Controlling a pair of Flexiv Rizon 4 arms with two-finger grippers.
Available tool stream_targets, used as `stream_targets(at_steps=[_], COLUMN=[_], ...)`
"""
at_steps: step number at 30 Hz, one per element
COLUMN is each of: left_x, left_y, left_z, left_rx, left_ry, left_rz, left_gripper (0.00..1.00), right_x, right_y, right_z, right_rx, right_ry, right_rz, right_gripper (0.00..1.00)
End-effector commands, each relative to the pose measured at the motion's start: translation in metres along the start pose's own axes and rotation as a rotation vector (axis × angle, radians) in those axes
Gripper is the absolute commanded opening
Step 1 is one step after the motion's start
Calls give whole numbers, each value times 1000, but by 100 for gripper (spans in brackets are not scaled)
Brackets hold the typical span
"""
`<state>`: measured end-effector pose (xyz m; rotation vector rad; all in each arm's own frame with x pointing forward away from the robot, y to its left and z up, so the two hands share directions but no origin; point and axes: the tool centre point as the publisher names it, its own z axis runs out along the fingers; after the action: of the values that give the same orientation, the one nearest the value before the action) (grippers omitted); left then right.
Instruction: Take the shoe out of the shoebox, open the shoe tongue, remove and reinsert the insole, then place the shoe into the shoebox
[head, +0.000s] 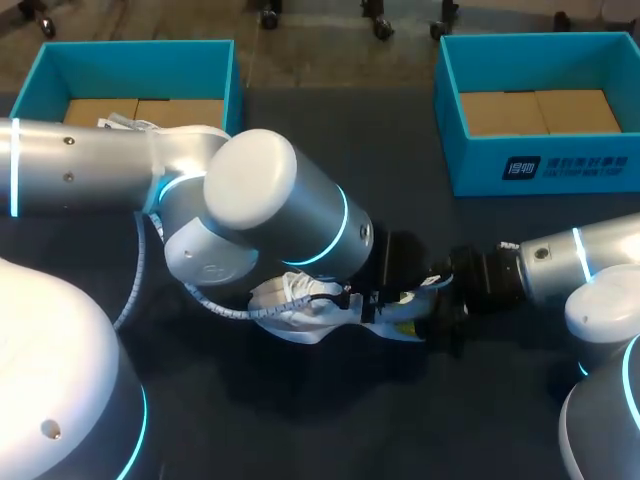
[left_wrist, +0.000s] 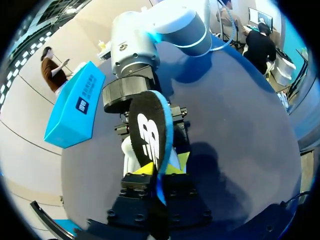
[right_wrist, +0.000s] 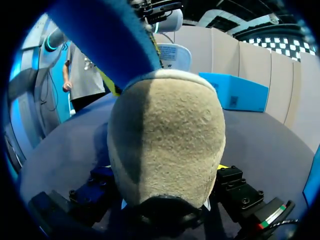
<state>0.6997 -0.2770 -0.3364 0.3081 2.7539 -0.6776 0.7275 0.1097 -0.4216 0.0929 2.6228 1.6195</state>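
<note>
Black-topped, blue-edged insole (left_wrist: 150, 131) stands on edge, pinched between the left gripper's (left_wrist: 162, 167) 2 yellow tips. Just beside it, the pale suede shoe (right_wrist: 167, 145) fills the space before the right gripper (head: 440, 300), which holds the shoe. Beyond, on the dark table (head: 400, 400), a blue shoebox (head: 140, 68) stands far left and a second shoebox (head: 560, 165) far right.

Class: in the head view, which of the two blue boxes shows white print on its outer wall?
The right blue box: the wall facing the robot carries white print. The left blue box shows only plain blue walls.
</note>
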Motion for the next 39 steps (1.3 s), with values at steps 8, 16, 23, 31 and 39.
stream_targets(at_steps=[8,16,23,31,39], left_x=[-5,-16,-31,-34,-39], left_y=[-4,-27,-53,-76,-86], left_z=[-28,-59,-83,-111,-138], left_rx=[67,124,157,227,338], left_ry=[30,59,77,154,227], left_rz=[-35,-83,-81,-94,-131], left_gripper=[0,0,0,0,0], right_x=[0,0,0,0,0], right_y=[0,0,0,0,0], right_z=[1,1,1,1,1], right_rx=[2,2,2,2,2], right_ry=[-1,-1,-1,-1,-1], right_rz=[0,0,0,0,0], right_gripper=[0,0,0,0,0])
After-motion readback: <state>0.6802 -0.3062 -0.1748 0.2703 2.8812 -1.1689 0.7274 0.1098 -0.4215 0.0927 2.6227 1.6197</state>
